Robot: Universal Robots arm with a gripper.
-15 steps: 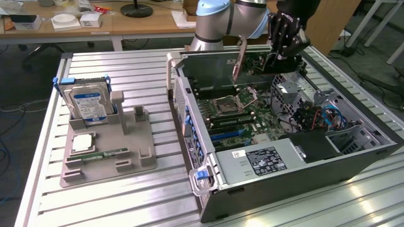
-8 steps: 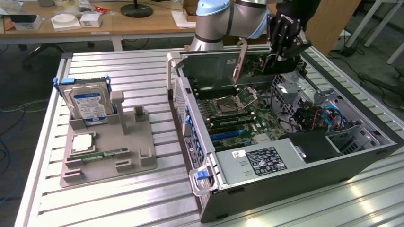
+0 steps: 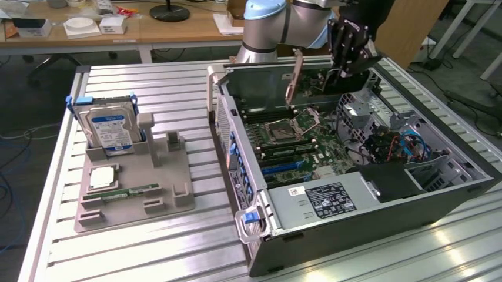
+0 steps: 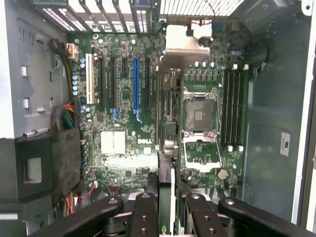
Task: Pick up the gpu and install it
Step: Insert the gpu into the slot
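Observation:
My gripper (image 3: 342, 69) hangs over the far end of the open computer case (image 3: 259, 194), shut on the gpu (image 3: 310, 79). The gpu is a thin dark card held on edge above the motherboard (image 3: 302, 147), apart from it. In the wrist view the gpu (image 4: 166, 148) runs edge-on from between my gripper's (image 4: 169, 215) two black fingers (image 4: 144, 215) to its silvery bracket (image 4: 185, 42) at the case's slotted back wall. It sits beside the black expansion slots and the blue slot (image 4: 136, 84), on the side toward the CPU socket (image 4: 201, 116).
At the exterior view's left a grey fixture tray (image 3: 168, 179) holds an upright silver hard drive (image 3: 110, 130) and a green RAM stick (image 3: 126, 191). The case's raised walls, drive cage (image 3: 368, 114) and cables (image 3: 400, 147) crowd the gripper. A desk (image 3: 157, 29) stands behind.

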